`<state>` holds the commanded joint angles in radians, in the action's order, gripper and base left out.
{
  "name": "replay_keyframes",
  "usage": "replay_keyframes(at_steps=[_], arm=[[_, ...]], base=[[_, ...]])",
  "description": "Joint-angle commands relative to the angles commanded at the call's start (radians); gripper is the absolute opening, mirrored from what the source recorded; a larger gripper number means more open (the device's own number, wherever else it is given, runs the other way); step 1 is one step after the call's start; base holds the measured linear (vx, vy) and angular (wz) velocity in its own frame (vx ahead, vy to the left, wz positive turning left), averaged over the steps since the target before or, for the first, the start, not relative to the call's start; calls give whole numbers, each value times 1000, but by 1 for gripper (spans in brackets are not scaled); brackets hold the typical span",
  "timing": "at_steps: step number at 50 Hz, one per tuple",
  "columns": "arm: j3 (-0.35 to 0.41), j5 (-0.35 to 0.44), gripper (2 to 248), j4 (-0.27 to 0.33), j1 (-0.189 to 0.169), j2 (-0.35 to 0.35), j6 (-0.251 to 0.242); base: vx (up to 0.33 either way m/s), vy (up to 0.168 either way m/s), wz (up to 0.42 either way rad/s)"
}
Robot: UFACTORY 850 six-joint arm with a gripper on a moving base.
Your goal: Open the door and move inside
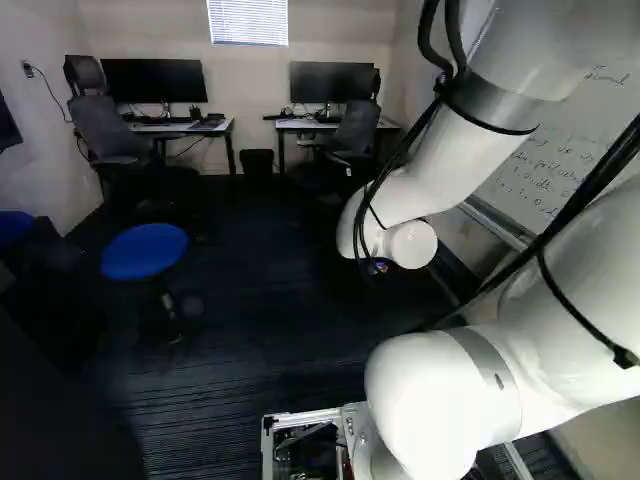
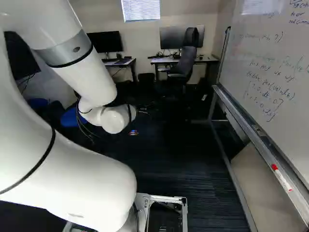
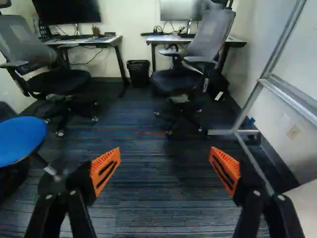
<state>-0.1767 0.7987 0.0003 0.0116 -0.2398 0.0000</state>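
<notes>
No door or door handle shows in any view. My gripper [image 2: 133, 132] is mostly hidden beyond the white wrist joint in the right base view, with only a small coloured bit showing low past it. From the wrist view, the gripper [image 3: 164, 169] stands open, its two orange pads [image 3: 105, 169] wide apart. Nothing is between them; dark striped carpet [image 3: 153, 198] lies beyond. The arm reaches forward over the floor.
A blue stool [image 1: 144, 252] stands left of the arm. Ahead are two desks with monitors, office chairs [image 3: 190, 54] and a black bin [image 3: 138, 73]. A whiteboard [image 2: 270, 72] on a metal frame [image 2: 231, 169] flanks the right side. The back wall has a blinded window [image 2: 140, 9].
</notes>
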Motion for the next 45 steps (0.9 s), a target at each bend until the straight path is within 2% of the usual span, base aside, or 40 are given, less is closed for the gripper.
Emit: replay_keyframes(at_steps=[22, 45], arm=[[72, 59, 247, 0, -9, -32, 0], [89, 74, 247, 0, -12, -39, 0]], base=[[0, 0, 0], [0, 0, 0]])
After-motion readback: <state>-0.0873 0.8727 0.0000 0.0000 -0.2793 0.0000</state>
